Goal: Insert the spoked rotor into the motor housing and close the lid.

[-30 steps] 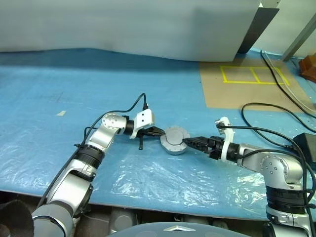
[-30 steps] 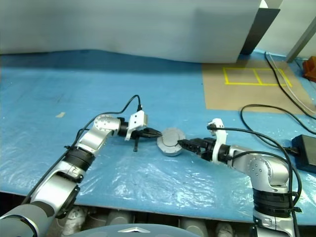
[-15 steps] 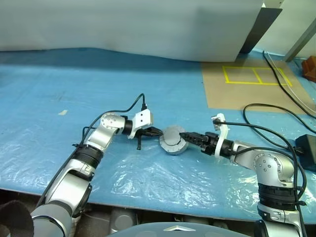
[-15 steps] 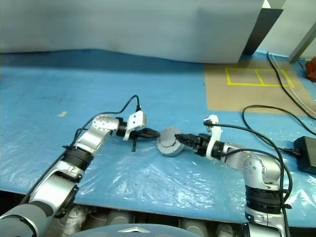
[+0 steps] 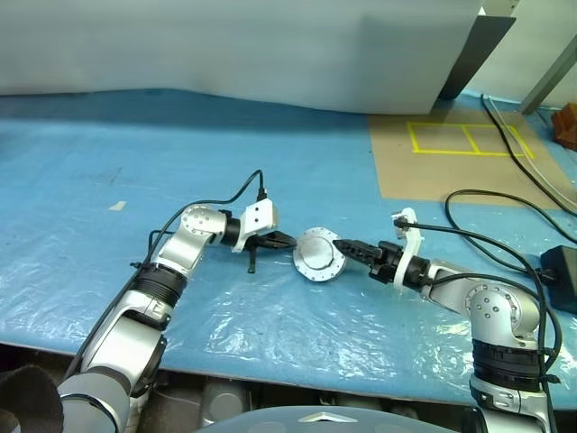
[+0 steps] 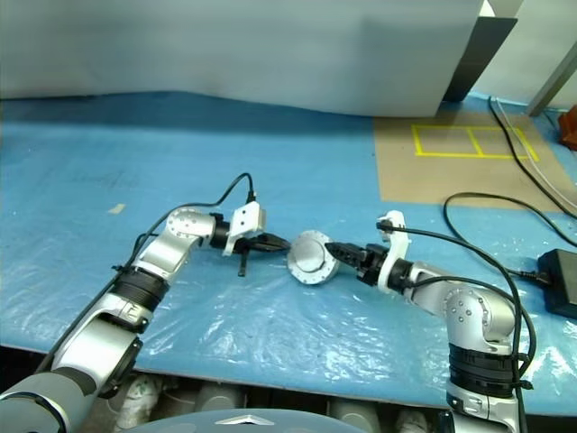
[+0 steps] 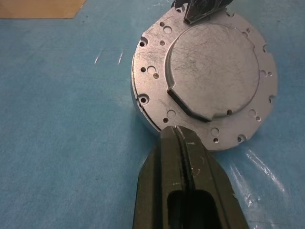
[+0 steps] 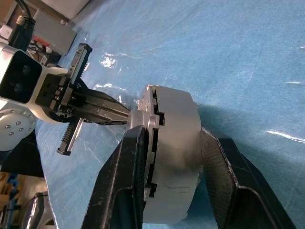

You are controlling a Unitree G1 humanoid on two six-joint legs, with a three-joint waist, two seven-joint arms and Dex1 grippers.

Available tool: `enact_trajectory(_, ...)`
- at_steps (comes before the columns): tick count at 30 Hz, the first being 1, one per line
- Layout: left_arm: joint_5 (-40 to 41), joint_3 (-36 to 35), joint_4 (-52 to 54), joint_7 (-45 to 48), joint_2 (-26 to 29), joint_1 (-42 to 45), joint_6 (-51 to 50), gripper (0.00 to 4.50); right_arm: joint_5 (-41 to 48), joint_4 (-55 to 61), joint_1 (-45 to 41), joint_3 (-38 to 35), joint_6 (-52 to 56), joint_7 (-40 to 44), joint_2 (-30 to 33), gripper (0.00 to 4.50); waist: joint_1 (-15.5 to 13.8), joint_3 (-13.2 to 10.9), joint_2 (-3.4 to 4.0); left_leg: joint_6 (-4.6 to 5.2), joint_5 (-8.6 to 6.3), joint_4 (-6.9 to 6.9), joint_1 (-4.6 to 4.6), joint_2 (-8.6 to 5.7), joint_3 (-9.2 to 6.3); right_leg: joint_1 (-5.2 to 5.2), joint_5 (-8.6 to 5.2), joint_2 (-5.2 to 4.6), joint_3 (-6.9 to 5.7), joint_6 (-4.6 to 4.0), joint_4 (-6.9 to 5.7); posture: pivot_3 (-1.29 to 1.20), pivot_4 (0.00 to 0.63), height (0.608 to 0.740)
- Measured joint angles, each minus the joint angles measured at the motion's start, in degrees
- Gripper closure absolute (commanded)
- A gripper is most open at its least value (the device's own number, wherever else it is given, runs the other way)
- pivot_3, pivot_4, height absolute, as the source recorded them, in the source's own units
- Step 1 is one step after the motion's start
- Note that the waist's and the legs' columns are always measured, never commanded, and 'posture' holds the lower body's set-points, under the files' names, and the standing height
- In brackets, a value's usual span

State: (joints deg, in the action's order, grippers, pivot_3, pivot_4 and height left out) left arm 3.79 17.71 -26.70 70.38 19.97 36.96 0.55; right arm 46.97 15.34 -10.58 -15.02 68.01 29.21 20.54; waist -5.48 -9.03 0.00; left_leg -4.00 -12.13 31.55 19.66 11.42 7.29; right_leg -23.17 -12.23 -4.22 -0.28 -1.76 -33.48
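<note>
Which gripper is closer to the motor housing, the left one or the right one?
Right. The right gripper has its fingers on both sides of the motor housing, clamping it. The left gripper, shut, has its tip at the housing's opposite rim.

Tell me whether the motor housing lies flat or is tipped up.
Tipped up. The motor housing stands on edge, its flat drilled face toward the camera, gripped across its thickness by the right gripper; the shut left gripper touches its rim.
</note>
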Motion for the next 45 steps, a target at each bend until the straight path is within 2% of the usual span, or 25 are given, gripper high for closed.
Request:
enact_trajectory(2, 3.12, -1.77, 0.79, 0.23, -1.08, -0.43, -4.16, 4.50, 0.03, -0.08, -0.02, 0.13, -0.21, 0.23, 0.00, 3.15, 0.04, -0.01, 0.00, 0.00, 0.00, 0.00, 0.03, 0.00, 0.00, -0.02, 0.00, 0.00, 0.00, 0.00, -0.01, 0.00, 0.150, 0.740)
enact_trajectory(5, 11.51, -5.26, 6.55, 0.90, -2.84, -0.50, -15.81, 4.50, -0.02, -0.92, -0.40, 1.13, -0.97, 0.49, -0.06, 3.15, 0.32, -0.04, -0.06, 0.00, 0.01, 0.00, 0.23, 0.06, 0.00, -0.27, 0.01, 0.04, -0.04, -0.03, -0.07, 0.00, 0.150, 0.740)
enact_trajectory(10, 18.64, -8.09, 15.09, 1.84, -1.65, 2.55, -25.24, 4.50, -0.07, -2.83, -1.05, 3.32, -2.83, 0.86, -0.56, 3.15, 1.78, -0.01, -0.01, -0.01, 0.01, -0.08, 0.13, 0.26, -0.02, -0.27, -0.11, 0.29, -0.14, -0.22, -0.17, 0.00, 0.150, 0.740)
enact_trajectory(14, 20.01, -9.43, 15.27, 1.06, -0.36, 2.88, -28.10, 4.50, 0.02, -5.73, -2.38, 3.09, -3.04, 0.00, -2.23, 3.15, 2.53, -0.01, -0.01, -0.09, 0.06, -0.10, 0.09, 0.32, -0.03, -0.25, -0.12, 0.37, -0.13, -0.24, -0.17, 0.00, 0.150, 0.740)
enact_trajectory(26, 25.79, -16.87, 14.44, -6.44, 0.82, 4.63, -38.34, 4.50, 4.64, -16.74, -5.24, -4.93, -2.34, -5.90, -9.99, 3.16, 3.00, -0.03, 0.00, -0.13, 0.09, -0.11, 0.04, 0.34, -0.04, -0.18, -0.11, 0.38, -0.16, -0.29, -0.17, 0.00, 0.150, 0.740)
enact_trajectory(33, 28.59, -24.08, 9.47, -13.91, 0.66, 10.61, -41.27, 4.50, 7.86, -20.45, -6.74, -8.92, -1.70, -9.71, -12.51, 3.16, 2.95, -0.03, 0.01, -0.13, 0.09, -0.12, 0.05, 0.32, -0.04, -0.17, -0.11, 0.37, -0.15, -0.29, -0.15, 0.00, 0.150, 0.740)
enact_trajectory(45, 28.83, -24.06, 9.60, -14.80, 1.82, 8.74, -43.64, 4.50, 11.75, -19.52, -6.62, -9.87, 0.42, -12.74, -13.14, 3.17, 2.80, -0.13, 0.04, -0.14, 0.09, -0.22, 0.36, 0.35, -0.14, -0.34, -0.11, 0.37, -0.37, -0.29, -0.04, 0.00, 0.150, 0.740)
